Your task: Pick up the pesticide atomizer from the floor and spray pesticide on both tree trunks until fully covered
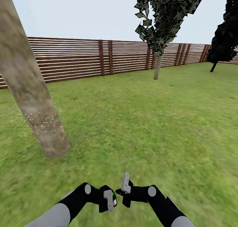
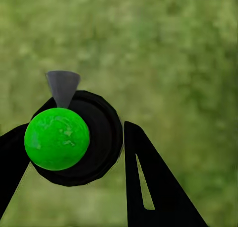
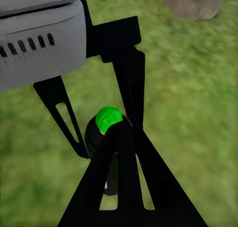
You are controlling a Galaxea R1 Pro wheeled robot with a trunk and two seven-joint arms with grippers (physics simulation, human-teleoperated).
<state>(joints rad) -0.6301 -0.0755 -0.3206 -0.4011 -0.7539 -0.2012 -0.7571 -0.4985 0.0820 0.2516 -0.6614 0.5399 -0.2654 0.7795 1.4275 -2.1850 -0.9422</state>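
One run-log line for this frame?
left gripper: shut on atomizer | right gripper: shut | near trunk: speckled low | far tree: untouched

green-capped black atomizer, speckled near trunk

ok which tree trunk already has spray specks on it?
The near trunk at head view left: pale specks dot its lower part. The far trunk by the fence shows none.

Bright, even daylight without cast shadows; grass texture blurry, wrist views soft
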